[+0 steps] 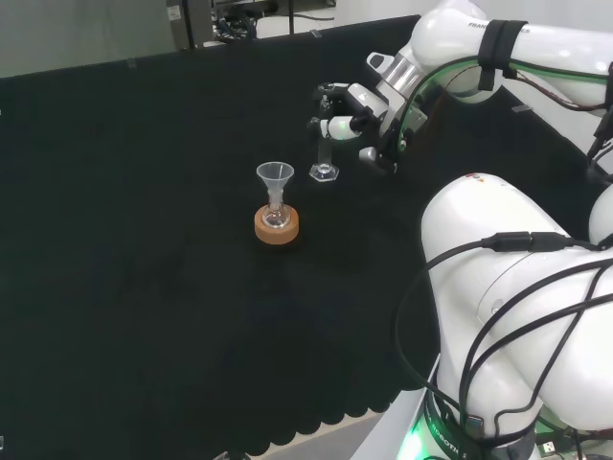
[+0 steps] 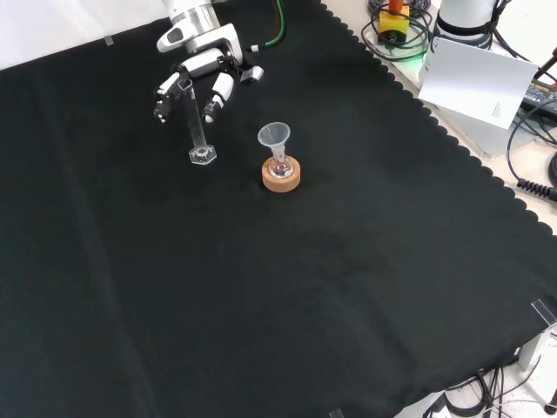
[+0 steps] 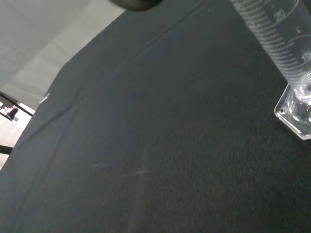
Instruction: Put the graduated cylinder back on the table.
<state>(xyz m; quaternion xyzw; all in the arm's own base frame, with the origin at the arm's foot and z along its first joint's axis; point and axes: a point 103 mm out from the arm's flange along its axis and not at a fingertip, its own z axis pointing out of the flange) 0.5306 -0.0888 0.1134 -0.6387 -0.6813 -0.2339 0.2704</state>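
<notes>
Clear graduated cylinder (image 2: 199, 131) stands upright on its hexagonal base on the cloth.

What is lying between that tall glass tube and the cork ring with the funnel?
Nothing: in the front view only bare black cloth separates the graduated cylinder, let go with the open hand still around its upper part, from the cork ring under the funnel.

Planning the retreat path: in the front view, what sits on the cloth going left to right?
Graduated cylinder, upright with the hand around its upper part → funnel in a small flask on a cork ring.
</notes>
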